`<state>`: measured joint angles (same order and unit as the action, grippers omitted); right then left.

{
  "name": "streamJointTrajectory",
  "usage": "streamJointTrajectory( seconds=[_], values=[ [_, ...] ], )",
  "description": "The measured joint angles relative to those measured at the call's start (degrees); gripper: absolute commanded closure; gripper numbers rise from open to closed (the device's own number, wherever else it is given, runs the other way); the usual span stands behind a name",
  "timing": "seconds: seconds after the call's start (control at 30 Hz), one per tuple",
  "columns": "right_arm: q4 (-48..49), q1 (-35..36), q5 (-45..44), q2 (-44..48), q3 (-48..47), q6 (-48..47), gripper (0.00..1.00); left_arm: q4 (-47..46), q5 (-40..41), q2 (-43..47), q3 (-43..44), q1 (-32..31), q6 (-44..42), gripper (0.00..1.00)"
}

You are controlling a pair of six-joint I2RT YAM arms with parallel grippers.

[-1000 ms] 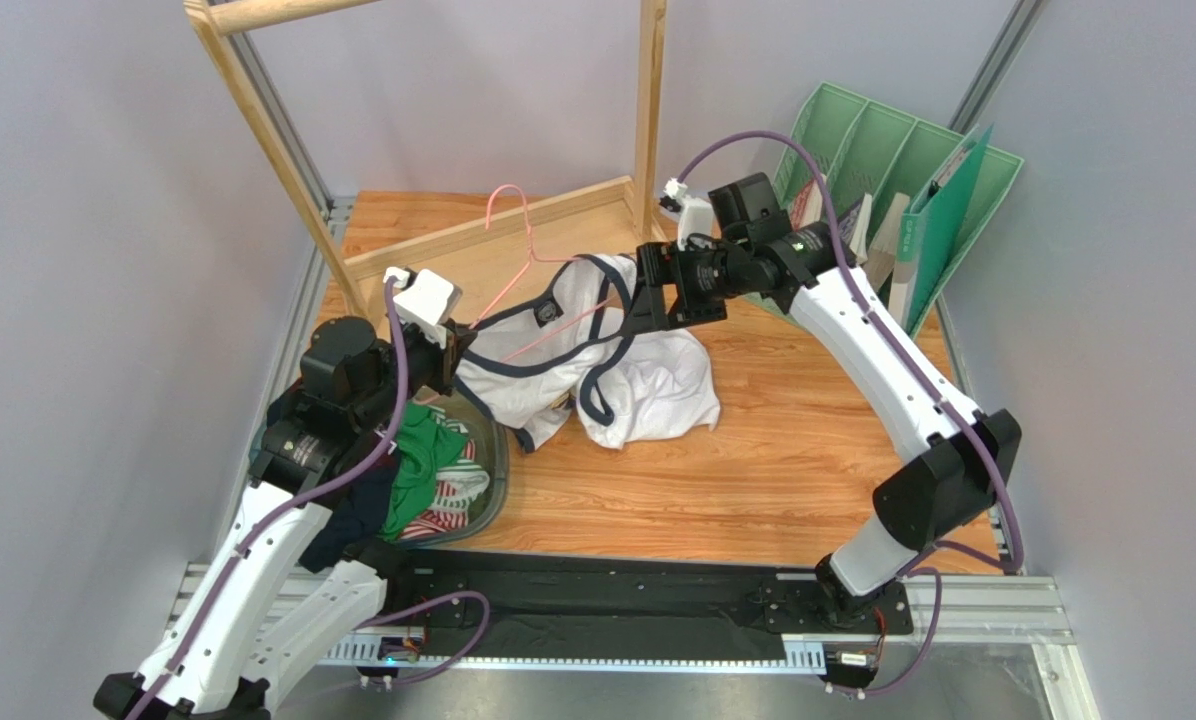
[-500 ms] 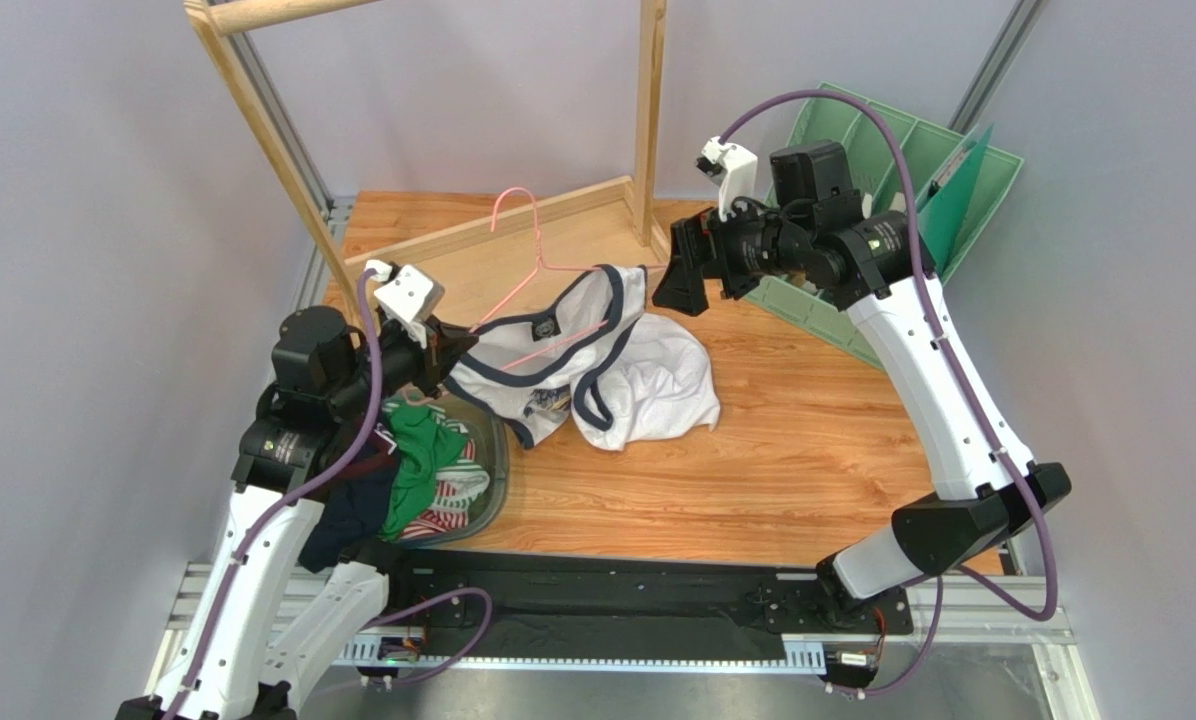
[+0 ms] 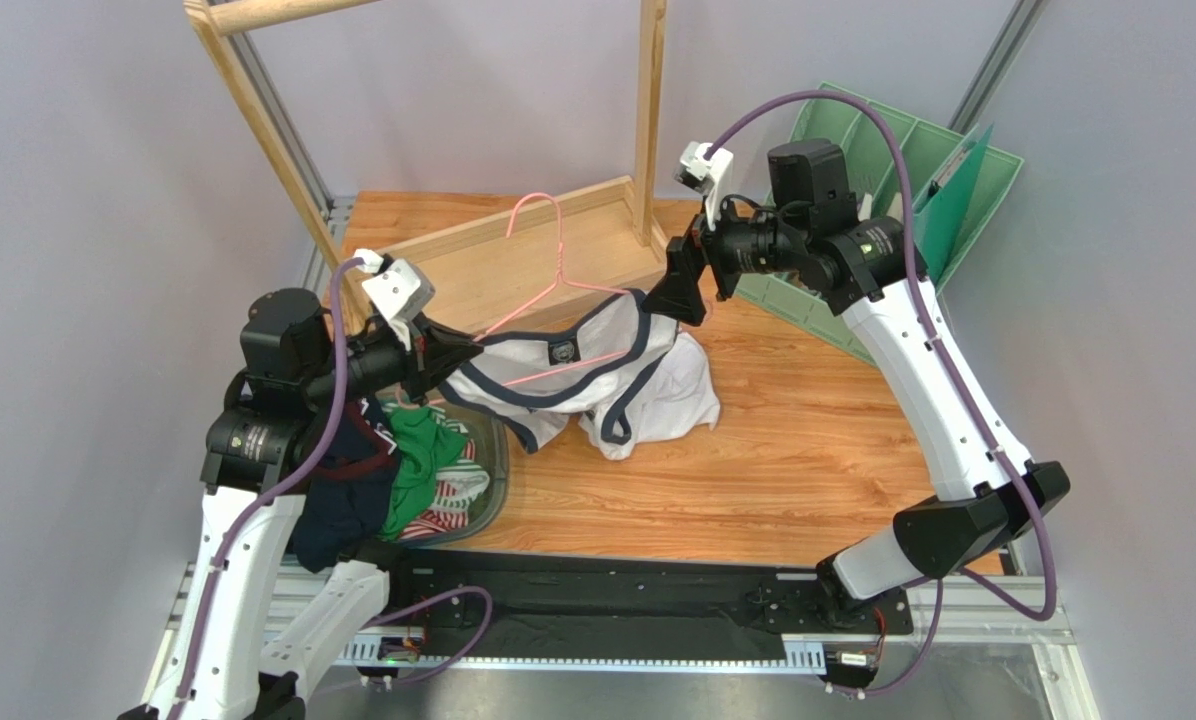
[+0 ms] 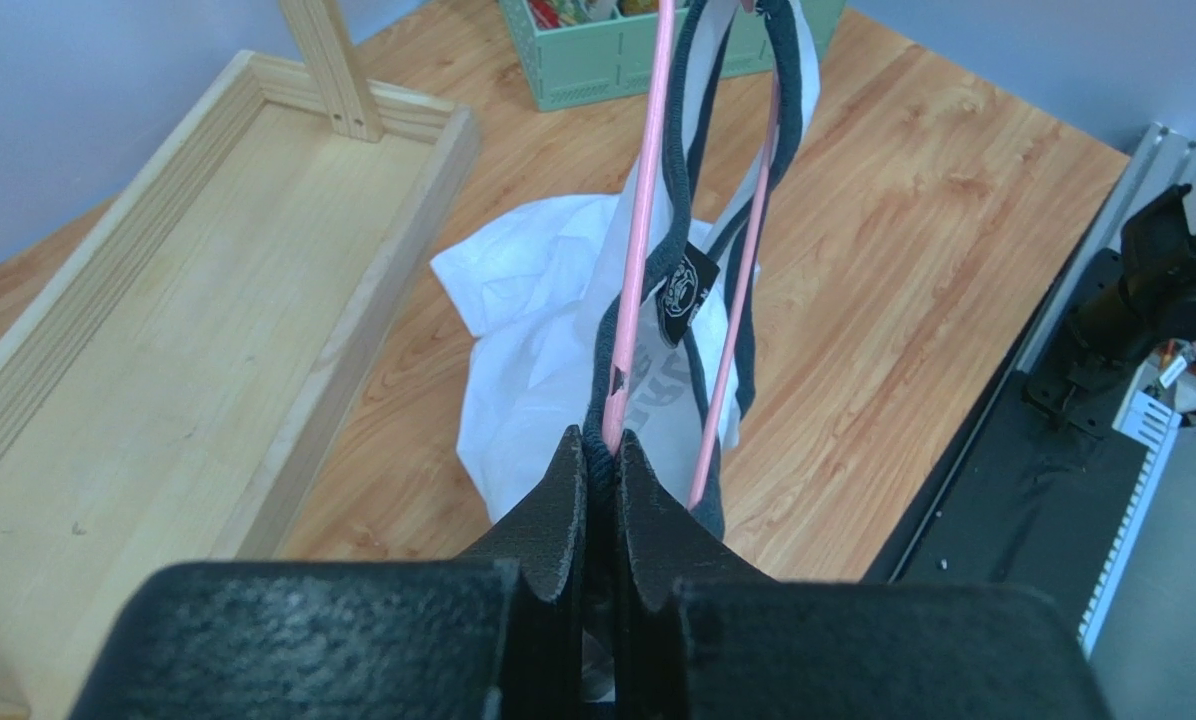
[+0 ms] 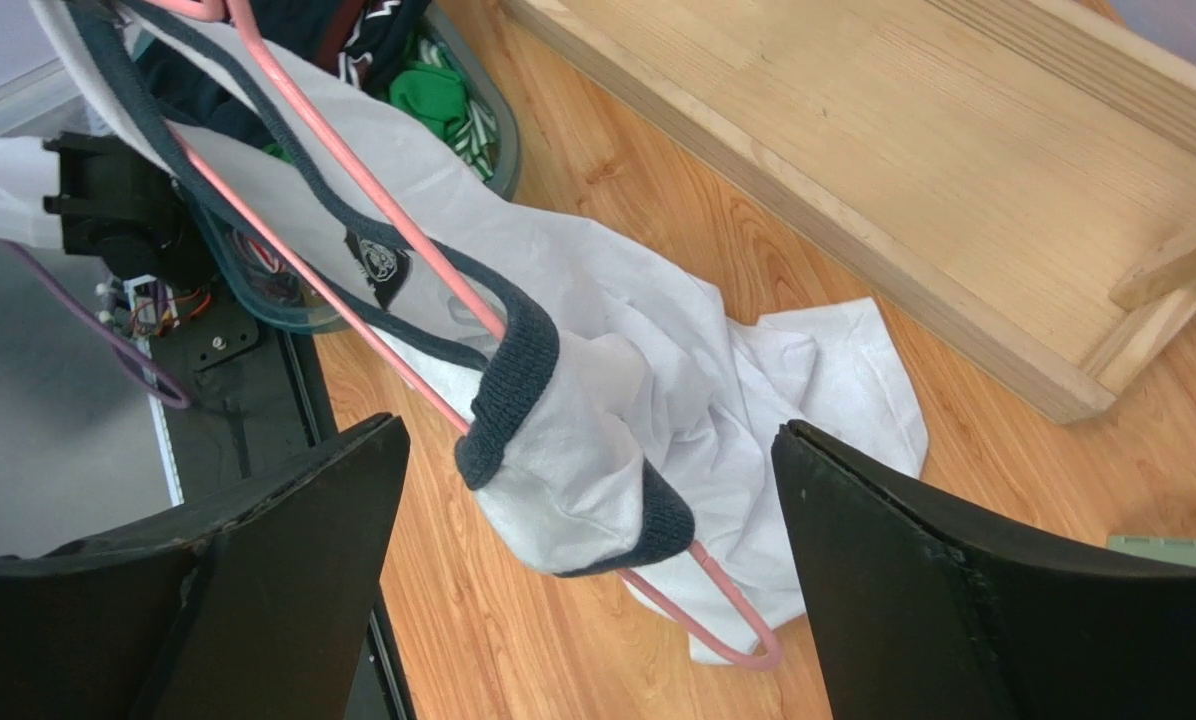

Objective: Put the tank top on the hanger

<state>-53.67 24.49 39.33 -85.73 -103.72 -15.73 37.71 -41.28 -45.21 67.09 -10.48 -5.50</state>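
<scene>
Left tool (image 3: 447, 357), left of centre, is pinching shut on the tank top (image 3: 567, 360) trim beside the hanger (image 4: 639, 225) wire. Tank top is hanging mid-frame, draped over the hanger, hem trailing on the surface (image 3: 800, 450). Right tool (image 5: 589, 435), upper centre, is gaping wide, straddling the far shoulder.

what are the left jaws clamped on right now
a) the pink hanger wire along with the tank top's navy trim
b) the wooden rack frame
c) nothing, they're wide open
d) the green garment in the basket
A: in the left wrist view the left jaws are shut, and the pink wire of the hanger and the navy trim of the tank top run straight into the pinch between them.
</scene>
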Motion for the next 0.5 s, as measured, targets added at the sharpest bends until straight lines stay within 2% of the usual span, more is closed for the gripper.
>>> streamJointTrajectory(
  seconds=[0.13, 0.5],
  values=[
    [0.72, -0.02, 3.74, 0.11, 0.52, -1.33, 0.18, 2.54, -1.44, -0.04, 0.98, 0.46, -0.87, 1.00],
    [0.85, -0.20, 13.07, 0.33, 5.75, -1.22, 0.18, 5.70, -1.99, -0.13, 3.67, 1.05, -2.14, 1.00]
  ],
)
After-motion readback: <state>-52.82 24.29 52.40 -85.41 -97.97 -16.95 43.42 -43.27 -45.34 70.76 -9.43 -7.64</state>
